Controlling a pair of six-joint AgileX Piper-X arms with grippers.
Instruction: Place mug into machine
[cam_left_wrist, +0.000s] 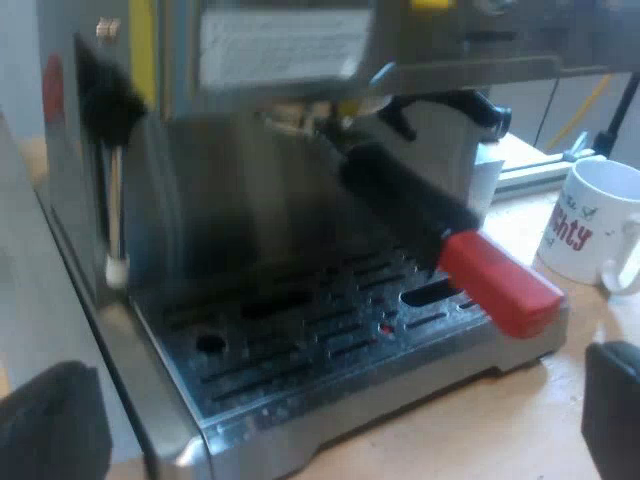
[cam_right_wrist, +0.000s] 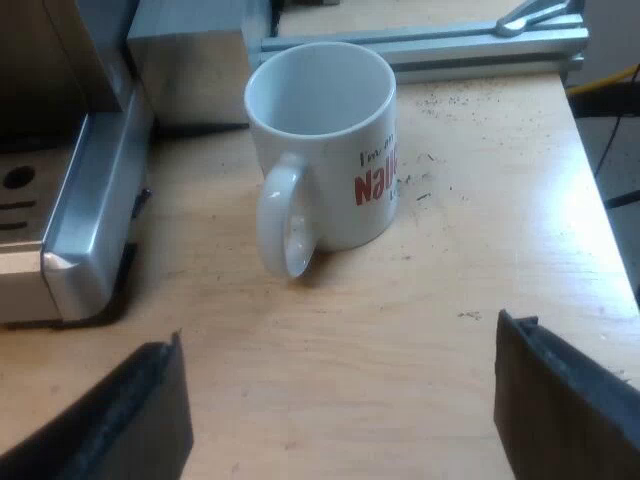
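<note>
The mug stands upright on the surface just beside the espresso machine, at twelve o'clock of the right gripper, which is spread wide and empty. The left gripper, also wide and empty, faces the machine's drip tray.

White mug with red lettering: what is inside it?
The white ceramic mug stands upright on the wooden table. Its inner wall shows bare white, nothing in it. The near rim covers part of the bottom, so that part cannot be checked.
</note>
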